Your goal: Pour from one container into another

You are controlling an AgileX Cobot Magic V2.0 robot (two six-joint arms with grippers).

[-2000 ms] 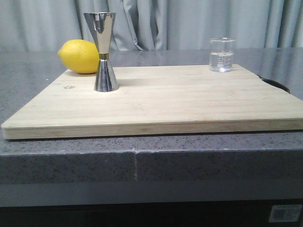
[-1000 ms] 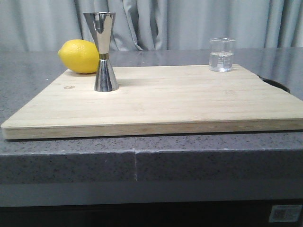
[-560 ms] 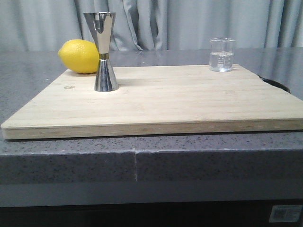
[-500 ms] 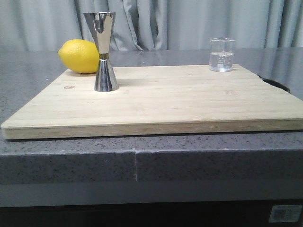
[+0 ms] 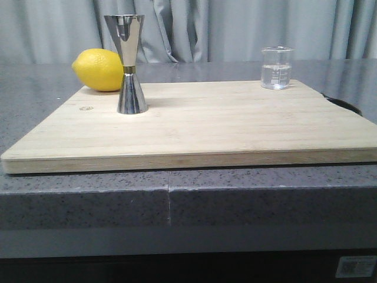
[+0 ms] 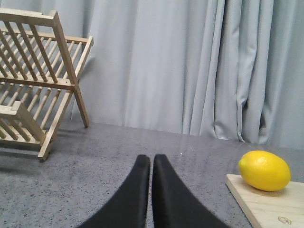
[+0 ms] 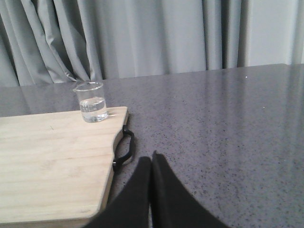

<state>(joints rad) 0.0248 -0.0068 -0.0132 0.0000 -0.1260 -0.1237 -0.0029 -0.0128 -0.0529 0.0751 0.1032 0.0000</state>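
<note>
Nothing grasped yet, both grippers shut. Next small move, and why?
Probably open the right gripper and start it toward the beaker. The beaker stands upright, part full of clear liquid, at the board's far right corner, on that arm's side. The jigger stands upright near the lemon, so it needs no handling first. The left gripper is shut too.

I saw a bright yellow oval lemon (image 5: 98, 70) beside a shiny silver steel hourglass jigger (image 5: 129, 63) with a gold-tinted waist. The small clear glass beaker (image 5: 276, 68) bore white printed marks. The pale wooden cutting board (image 5: 200, 127) showed fine straight grain and had a black handle (image 7: 123, 147). The counter (image 5: 177, 200) was dark grey, speckled. Both pincers, left (image 6: 151, 164) and right (image 7: 151, 164), were black.
</note>
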